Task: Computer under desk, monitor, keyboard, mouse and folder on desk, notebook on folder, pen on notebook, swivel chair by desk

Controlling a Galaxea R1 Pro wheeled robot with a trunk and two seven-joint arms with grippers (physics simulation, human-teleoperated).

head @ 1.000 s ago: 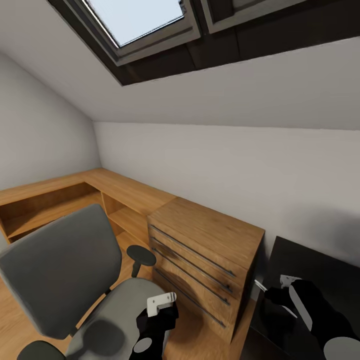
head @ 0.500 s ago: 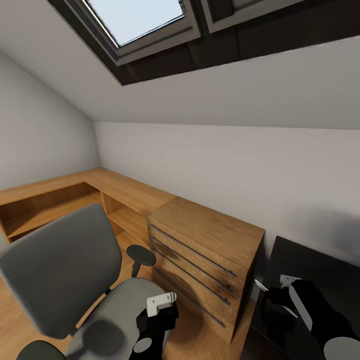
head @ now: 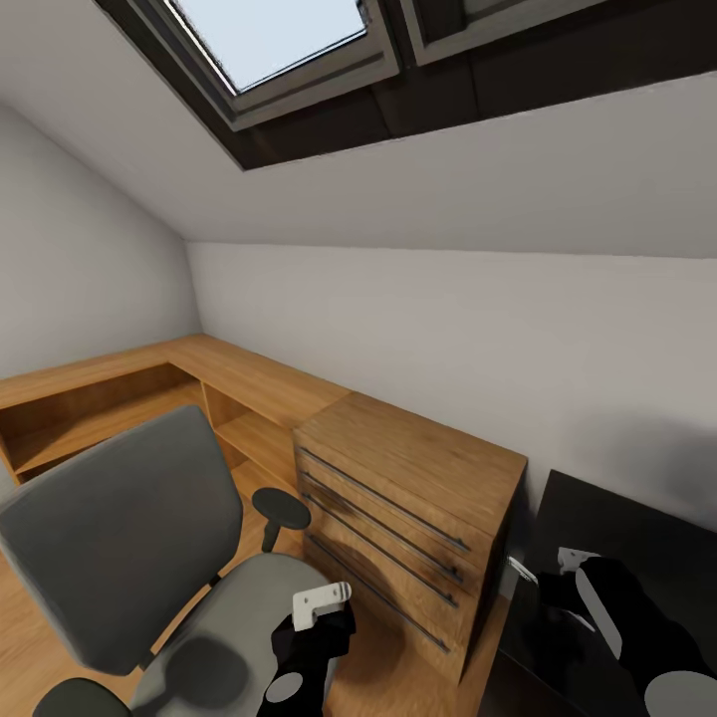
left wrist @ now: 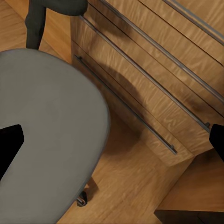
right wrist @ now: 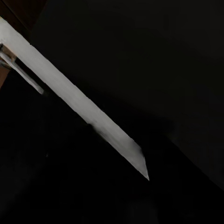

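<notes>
L hand (head: 321, 603) hovers over swivel chair (head: 149, 558) seat, fingers spread wide, nothing held. R hand (head: 546, 588) sits over black surface (head: 617, 528), pinching a thin white stick, prob. the pen (head: 520, 570). Beyond: oak dresser (head: 408, 518) w/ bar handles, then low oak shelving (head: 129, 398), skylight (head: 269, 35) above.

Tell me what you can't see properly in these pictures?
- Swivel chair: base hidden under its own seat, head view.
- Desk: cut off by the picture's edge; the right arm covers part.
- Right gripper: dark against the dark desk, so open or shut is unclear.
- Right wrist view: mostly black, one blurred pale strip.
</notes>
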